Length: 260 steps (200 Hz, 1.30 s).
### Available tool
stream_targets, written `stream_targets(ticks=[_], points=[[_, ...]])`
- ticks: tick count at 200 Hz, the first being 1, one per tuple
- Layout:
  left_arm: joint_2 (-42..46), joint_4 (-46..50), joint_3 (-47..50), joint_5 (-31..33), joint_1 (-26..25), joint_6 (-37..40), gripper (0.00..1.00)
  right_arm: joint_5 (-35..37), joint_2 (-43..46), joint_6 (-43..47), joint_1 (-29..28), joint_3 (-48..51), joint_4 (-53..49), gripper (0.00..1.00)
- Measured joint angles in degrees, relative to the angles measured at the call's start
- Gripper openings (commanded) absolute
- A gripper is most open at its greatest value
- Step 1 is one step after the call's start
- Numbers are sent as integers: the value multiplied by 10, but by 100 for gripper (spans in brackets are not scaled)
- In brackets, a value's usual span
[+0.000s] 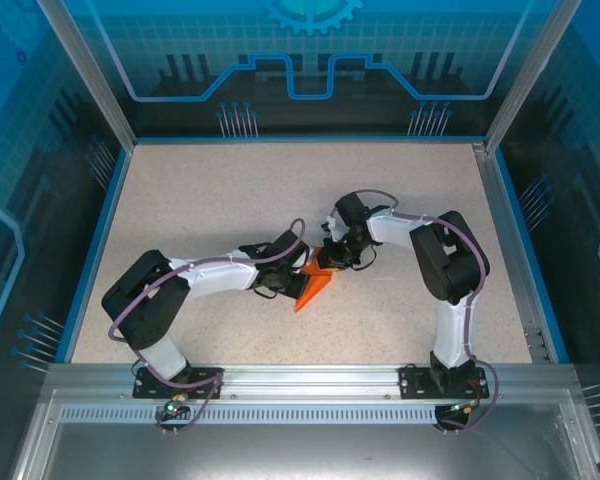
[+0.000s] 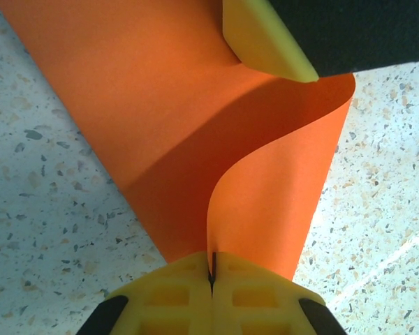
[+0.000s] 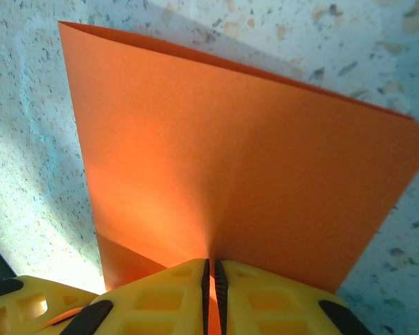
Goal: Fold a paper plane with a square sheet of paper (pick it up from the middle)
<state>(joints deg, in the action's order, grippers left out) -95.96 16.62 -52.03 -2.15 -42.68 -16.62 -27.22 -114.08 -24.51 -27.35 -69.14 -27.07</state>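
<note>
Seen from above, the two arms meet at the middle of the speckled table (image 1: 180, 200). The left gripper (image 1: 298, 268) and the right gripper (image 1: 335, 255) are close together at the orange sheet (image 1: 315, 288), whose pointed lower end lies on the tabletop just in front of them.

From the left wrist, the left gripper (image 2: 212, 269) has its yellow fingers pressed together on one edge of the orange sheet (image 2: 146, 105). The sheet bends upward in an S-curve over the table (image 2: 42, 209). A yellow finger (image 2: 262, 38) of the other gripper sits at its upper edge.

From the right wrist, the right gripper (image 3: 209, 269) pinches the near edge of the orange sheet (image 3: 230, 160), jaws almost together with paper between them. A second layer peeks out along the far edge, above the table (image 3: 195, 28).
</note>
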Motion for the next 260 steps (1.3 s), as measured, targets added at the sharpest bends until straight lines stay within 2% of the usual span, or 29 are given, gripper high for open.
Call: stream_targets(ticks=[260], points=[[-18,6,0,4,0,-15,4,1,0,-1,0,0,0,16]])
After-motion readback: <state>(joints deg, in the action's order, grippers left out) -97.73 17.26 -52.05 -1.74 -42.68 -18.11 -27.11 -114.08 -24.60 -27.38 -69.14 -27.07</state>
